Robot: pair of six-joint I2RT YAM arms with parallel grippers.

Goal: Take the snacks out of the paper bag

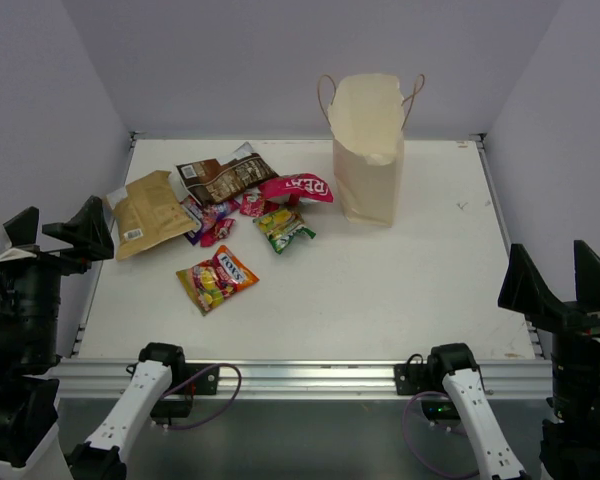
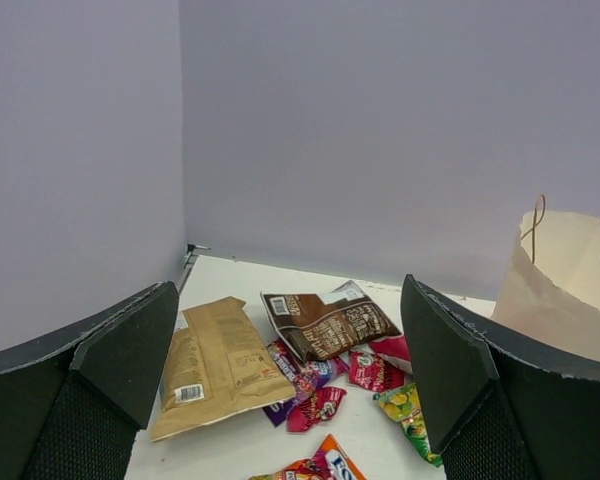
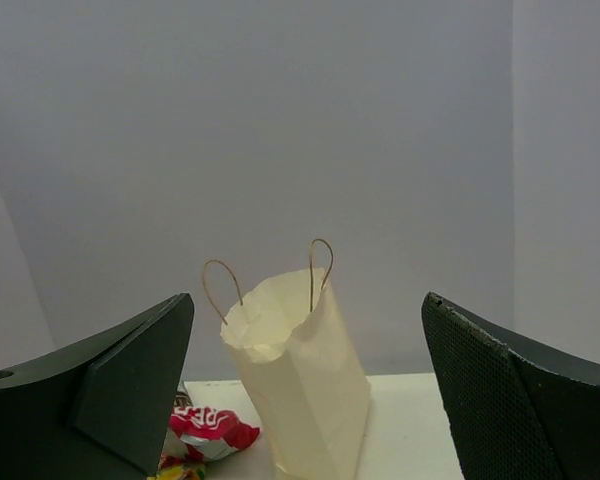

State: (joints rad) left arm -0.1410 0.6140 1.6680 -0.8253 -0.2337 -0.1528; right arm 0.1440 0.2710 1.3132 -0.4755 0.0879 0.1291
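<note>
The cream paper bag (image 1: pixel 368 160) stands upright at the table's far middle, mouth open and its two cord handles up; I cannot see inside it. The snacks lie spread on the table to its left: a tan pouch (image 1: pixel 148 212), a dark brown pouch (image 1: pixel 225 178), a red packet (image 1: pixel 298 187), a green-yellow packet (image 1: pixel 283 227), an orange-yellow packet (image 1: pixel 217 279) and small pink and purple packets (image 1: pixel 210 220). My left gripper (image 1: pixel 55 232) hovers open at the table's left edge, facing the snacks (image 2: pixel 320 325). Open too, my right gripper (image 1: pixel 560 285) sits at the near right, facing the bag (image 3: pixel 305 385).
Grey walls close in the table (image 1: pixel 430 290) on the left, back and right. An aluminium rail (image 1: pixel 300 375) runs along the near edge, with both arm bases and their cables bolted to it. A metal strip borders the left side.
</note>
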